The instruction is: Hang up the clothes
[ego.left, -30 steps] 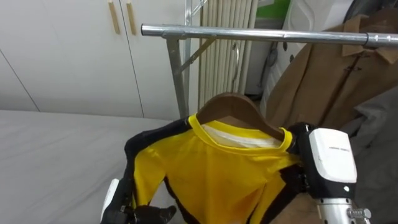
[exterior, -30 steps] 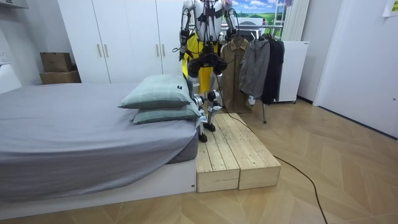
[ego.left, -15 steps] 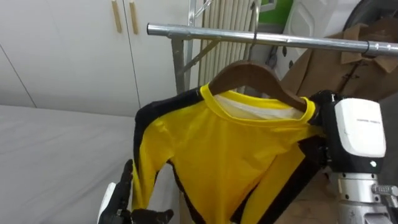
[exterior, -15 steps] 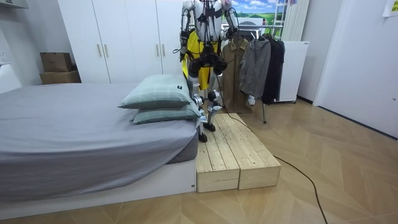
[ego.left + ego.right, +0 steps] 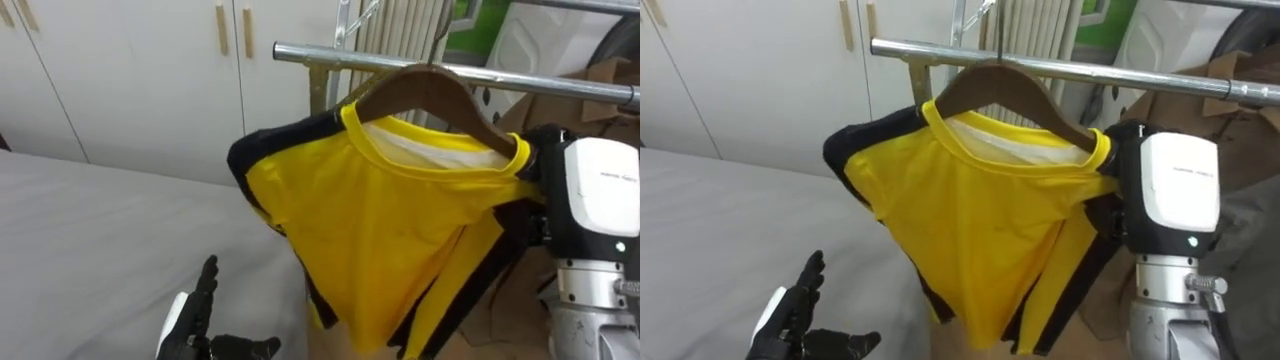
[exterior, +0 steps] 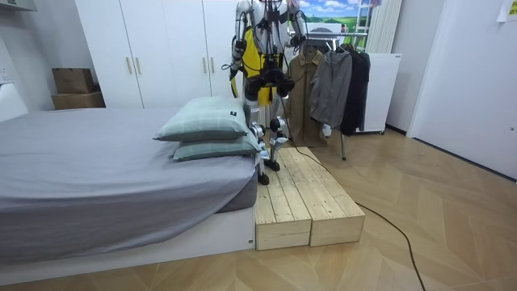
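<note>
One shirt [image 5: 400, 230], yellow with black stripes along the sleeves, hangs on a wooden hanger [image 5: 430, 85] that I hold up at the steel rail [image 5: 320, 55] in the left eye view. My right hand [image 5: 600, 200] is at the hanger's right end, at the shirt's shoulder, its fingers hidden behind cloth, so I cannot tell how they grip. My left hand [image 5: 195, 315] hovers low over the grey bed [image 5: 80, 250], fingers straight and empty. In the right eye view the hook rises in front of the rail, and I cannot tell whether it sits over it. If I let go with the hook short of the bar, the shirt would likely drop, and the tilted hanger could shed a shoulder. The rail's left end is bare, while a brown coat [image 5: 1238, 70] crowds the right. In the room view I stand on a wooden platform [image 6: 307, 202] between bed and rack, its edges near my feet.
</note>
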{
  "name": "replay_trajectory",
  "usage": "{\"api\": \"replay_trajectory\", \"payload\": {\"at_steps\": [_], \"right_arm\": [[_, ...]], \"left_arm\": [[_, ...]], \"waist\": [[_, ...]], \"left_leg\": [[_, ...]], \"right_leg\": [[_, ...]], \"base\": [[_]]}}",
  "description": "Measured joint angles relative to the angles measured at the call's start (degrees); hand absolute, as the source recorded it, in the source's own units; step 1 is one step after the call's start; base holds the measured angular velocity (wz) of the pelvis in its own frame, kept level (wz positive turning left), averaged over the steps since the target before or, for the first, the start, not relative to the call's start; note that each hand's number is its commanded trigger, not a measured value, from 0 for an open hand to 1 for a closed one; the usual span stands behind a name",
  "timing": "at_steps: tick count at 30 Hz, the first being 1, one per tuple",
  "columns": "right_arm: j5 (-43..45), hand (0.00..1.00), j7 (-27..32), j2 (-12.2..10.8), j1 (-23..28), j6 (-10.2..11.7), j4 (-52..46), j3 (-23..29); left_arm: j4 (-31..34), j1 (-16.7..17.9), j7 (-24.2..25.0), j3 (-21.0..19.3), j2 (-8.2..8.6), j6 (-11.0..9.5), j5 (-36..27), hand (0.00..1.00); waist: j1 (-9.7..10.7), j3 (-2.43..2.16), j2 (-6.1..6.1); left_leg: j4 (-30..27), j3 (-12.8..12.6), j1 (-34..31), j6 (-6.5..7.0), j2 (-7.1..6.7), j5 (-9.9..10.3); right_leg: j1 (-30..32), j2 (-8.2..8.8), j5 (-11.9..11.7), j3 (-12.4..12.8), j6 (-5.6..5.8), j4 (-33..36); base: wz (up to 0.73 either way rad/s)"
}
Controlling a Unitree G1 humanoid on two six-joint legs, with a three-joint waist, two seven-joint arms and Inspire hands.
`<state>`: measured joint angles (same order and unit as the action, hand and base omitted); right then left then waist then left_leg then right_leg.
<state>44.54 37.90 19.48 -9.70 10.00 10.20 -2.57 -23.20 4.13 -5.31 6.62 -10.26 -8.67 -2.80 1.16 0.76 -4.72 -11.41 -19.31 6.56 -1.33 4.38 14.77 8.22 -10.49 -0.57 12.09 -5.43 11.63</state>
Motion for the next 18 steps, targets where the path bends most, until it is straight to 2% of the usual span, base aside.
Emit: {"api": "replay_trajectory", "payload": {"at_steps": [3, 9, 18], "right_arm": [[-4.54, 1.00, -1.90, 0.93, -0.57, -0.14, 0.48, 0.69], [-8.94, 1.00, -4.53, 0.94, -1.75, -0.15, 2.39, 1.52], [-12.59, 1.00, -8.70, 0.94, -2.24, -0.30, 4.54, 1.49]], "left_arm": [[0.29, 0.00, 0.69, 0.04, 0.02, 0.00, 0.18, 0.00], [0.37, 0.00, 1.03, 0.04, -0.10, 0.00, 0.10, 0.00], [0.40, 0.00, 1.12, 0.01, -0.08, 0.00, 0.07, 0.00]], "waist": [[0.08, -0.03, -0.16], [-0.07, -0.02, -0.18], [-0.53, 0.01, -0.26]], "left_leg": [[0.02, 0.68, 0.00, 0.00, -0.01, 0.00], [0.07, 1.18, 0.06, 0.00, 0.00, 0.00], [0.11, 1.52, 0.07, 0.00, 0.06, 0.00]], "right_leg": [[-0.14, 0.28, 0.14, -1.11, -0.20, 0.03], [-0.21, 0.43, 0.25, -1.72, -0.80, 0.12], [-0.32, 0.49, 0.48, -2.04, -0.65, 0.08]], "base": [[0.11], [0.05], [0.01]]}}
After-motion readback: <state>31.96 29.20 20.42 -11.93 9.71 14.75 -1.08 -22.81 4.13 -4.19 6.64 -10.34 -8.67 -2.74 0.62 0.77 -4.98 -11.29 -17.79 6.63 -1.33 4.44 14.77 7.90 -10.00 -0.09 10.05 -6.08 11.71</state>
